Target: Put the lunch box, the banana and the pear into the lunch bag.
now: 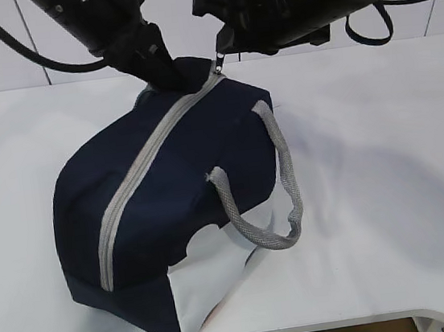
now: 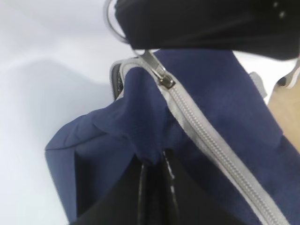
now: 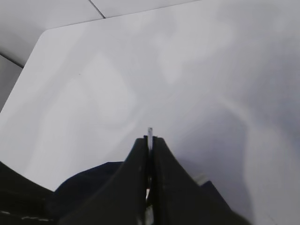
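At the far end of the lunch bag (image 1: 161, 198), the left claw (image 2: 154, 161) pinches navy fabric to steady it, while the right claw (image 3: 150, 145), shut, grips the ring pull (image 1: 223, 59) to work the zipper (image 1: 145, 163); the bag sits mid-worktop (image 1: 383, 154).

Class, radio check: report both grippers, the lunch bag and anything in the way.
Left gripper shut, pinching bag fabric beside the zipper. Right gripper shut on the ring pull. Lunch bag zipped closed on the table. Nothing in the way.
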